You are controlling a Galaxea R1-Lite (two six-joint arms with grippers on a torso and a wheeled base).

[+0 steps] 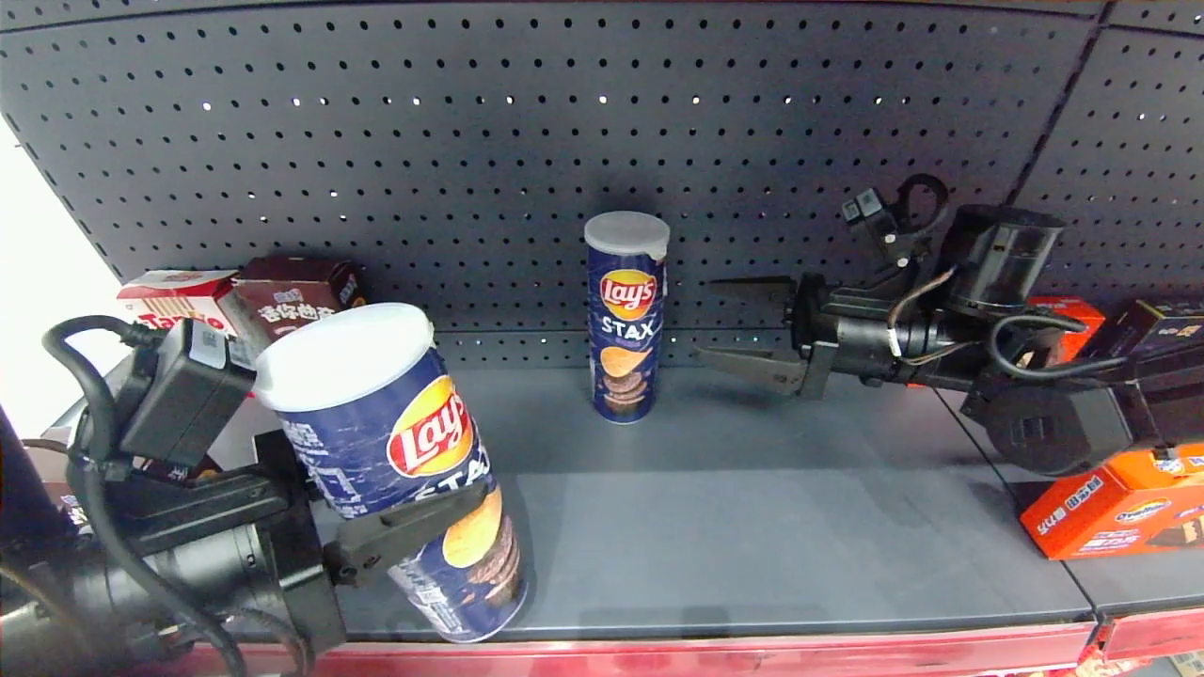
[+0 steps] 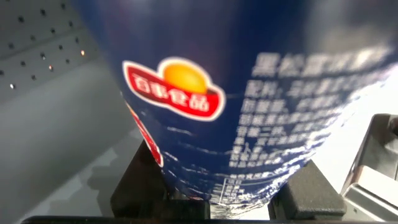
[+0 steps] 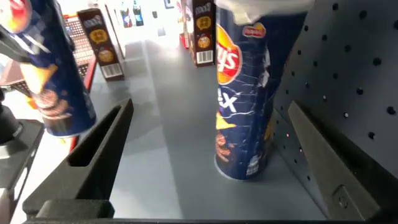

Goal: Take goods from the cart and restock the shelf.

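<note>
Chips can (image 1: 414, 442), held tilted by the left hand (image 1: 395, 512), should be righted and set flat on the shelf (image 1: 752, 527) beside the standing can (image 1: 625, 320); the right hand (image 1: 707, 320) hangs wide open.

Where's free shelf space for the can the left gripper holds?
Free: shelf floor in front of the standing can, right to the orange box; also between that can and the held can. Crowded: back-left boxes, and beside the standing can where the open right gripper sits.
</note>
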